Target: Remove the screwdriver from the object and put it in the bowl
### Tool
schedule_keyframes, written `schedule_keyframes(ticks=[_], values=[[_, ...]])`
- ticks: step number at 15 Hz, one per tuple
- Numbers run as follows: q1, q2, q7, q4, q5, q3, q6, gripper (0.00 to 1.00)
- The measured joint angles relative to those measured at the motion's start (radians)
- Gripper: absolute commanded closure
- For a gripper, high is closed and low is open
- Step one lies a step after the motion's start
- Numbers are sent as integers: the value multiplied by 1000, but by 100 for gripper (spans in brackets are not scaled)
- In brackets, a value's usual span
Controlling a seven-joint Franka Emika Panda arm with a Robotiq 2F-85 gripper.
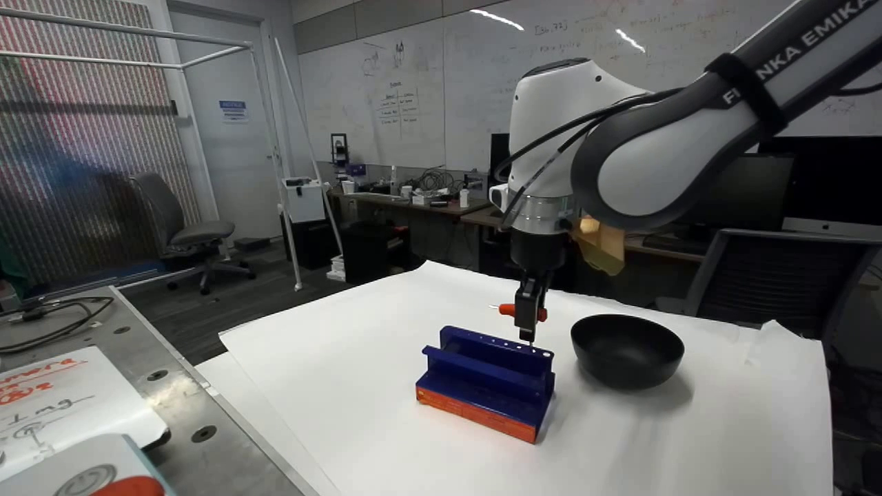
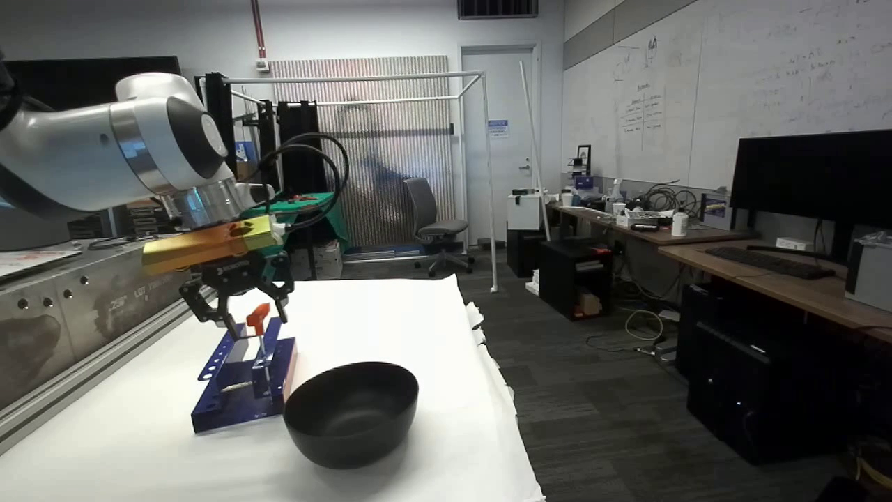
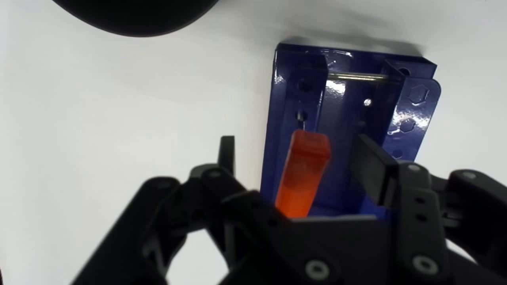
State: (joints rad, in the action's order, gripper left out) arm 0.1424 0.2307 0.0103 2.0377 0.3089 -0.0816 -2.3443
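The screwdriver has a red-orange handle, seen in both exterior views (image 1: 507, 309) (image 2: 258, 319) and the wrist view (image 3: 304, 174). Its thin shaft stands upright in the blue holder (image 1: 475, 406) (image 2: 237, 415), also in the wrist view (image 3: 293, 79). My gripper (image 1: 529, 336) (image 2: 258, 325) (image 3: 300, 162) points down over the holder. Its fingers are spread to either side of the handle, with gaps visible in the wrist view. The black bowl (image 1: 627, 355) (image 2: 352, 418) stands beside the holder; only its edge shows in the wrist view (image 3: 138, 19). The gripper partly hides the handle.
The holder and bowl stand on a white-covered table (image 1: 331, 386). A metal bench (image 1: 200, 420) (image 2: 83, 314) runs along one side. A chair (image 1: 778, 289) and desks with monitors (image 2: 815, 181) stand beyond the table.
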Motion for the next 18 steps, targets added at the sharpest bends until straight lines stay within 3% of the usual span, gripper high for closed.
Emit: schedule_keyframes(ticks=[5, 12, 18], values=[[17, 28, 47, -55, 49, 4, 62, 93], [23, -40, 104, -73, 99, 5, 147, 90], [15, -256, 171, -46, 194, 3, 388, 88]])
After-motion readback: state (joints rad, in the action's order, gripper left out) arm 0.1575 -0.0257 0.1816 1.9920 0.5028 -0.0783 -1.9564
